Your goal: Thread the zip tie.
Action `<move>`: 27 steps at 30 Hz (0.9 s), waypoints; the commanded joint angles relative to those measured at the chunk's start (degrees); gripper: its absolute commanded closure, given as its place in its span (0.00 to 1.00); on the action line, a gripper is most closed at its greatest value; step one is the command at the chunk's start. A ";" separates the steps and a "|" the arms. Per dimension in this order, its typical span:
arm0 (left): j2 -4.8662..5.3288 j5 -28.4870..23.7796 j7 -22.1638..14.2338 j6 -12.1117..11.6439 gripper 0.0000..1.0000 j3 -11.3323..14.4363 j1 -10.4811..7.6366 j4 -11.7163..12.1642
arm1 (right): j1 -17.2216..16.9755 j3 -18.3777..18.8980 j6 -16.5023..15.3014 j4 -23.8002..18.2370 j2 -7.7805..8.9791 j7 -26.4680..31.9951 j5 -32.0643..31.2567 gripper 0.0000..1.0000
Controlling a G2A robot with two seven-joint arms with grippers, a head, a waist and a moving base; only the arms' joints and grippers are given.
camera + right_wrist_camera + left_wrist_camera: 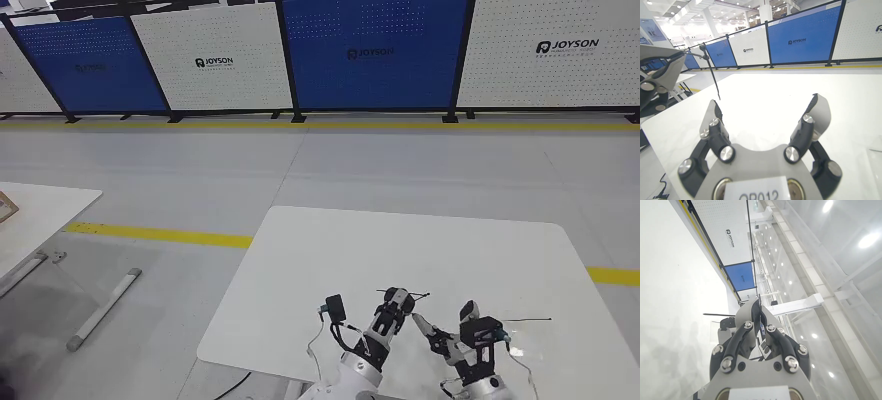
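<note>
Pinching zip tie [711, 70]: left gripper [759, 306]; right gripper [765, 98] gapes.

zip ties [712, 75] [527, 321]: at least 2 | grippers [759, 308] [764, 98]: 2 | tables [400, 240] [40, 205]: 2

Left gripper [759, 306]: tilted upward, tips pinched shut on zip tie [712, 75]. Right gripper [765, 100]: just beside it, fingers spread wide apart.
</note>
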 commanded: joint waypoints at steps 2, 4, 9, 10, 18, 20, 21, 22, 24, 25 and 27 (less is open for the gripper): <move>0.02 0.03 -0.10 0.23 1.00 -0.04 0.05 -0.10 | 0.33 -0.47 -2.27 -0.20 0.02 1.54 1.20 0.55; 0.03 0.07 -0.23 0.32 1.00 -0.02 0.08 -0.16 | 0.60 -0.22 -3.23 -0.39 0.06 2.14 2.23 0.58; 0.09 0.23 -0.85 0.36 1.00 0.15 0.30 -0.25 | 0.92 -0.16 -4.34 -0.85 0.08 2.84 3.32 0.64; 0.10 0.35 -0.88 0.36 1.00 0.19 0.31 -0.23 | 0.99 -0.15 -4.45 -0.96 0.09 3.05 3.43 0.65; 0.04 0.75 -0.83 0.27 1.00 0.67 0.10 0.19 | 1.82 -0.56 -7.48 -1.36 0.22 7.42 6.02 0.64; 0.02 0.85 -0.67 0.23 1.00 0.68 0.01 0.31 | 2.00 -0.62 -7.52 -1.32 0.23 7.71 6.24 0.63; 0.02 0.89 -0.61 0.20 1.00 0.70 -0.01 0.36 | 2.04 -0.65 -7.55 -1.29 0.23 7.72 6.32 0.63; 0.01 0.90 -0.57 0.19 1.00 0.71 -0.03 0.39 | 2.09 -0.63 -7.61 -1.30 0.23 7.60 6.51 0.64; 0.01 0.95 -0.56 0.14 1.00 0.74 -0.06 0.51 | 2.06 -0.53 -7.67 -1.44 0.24 7.03 6.78 0.69; 0.01 0.97 -0.59 0.10 1.00 0.77 -0.07 0.58 | 2.03 -0.51 -7.70 -1.56 0.24 6.81 6.82 0.72; 0.00 1.07 -0.65 0.02 1.00 0.87 -0.09 0.72 | 1.91 -0.52 -7.66 -1.75 0.26 6.59 6.75 0.76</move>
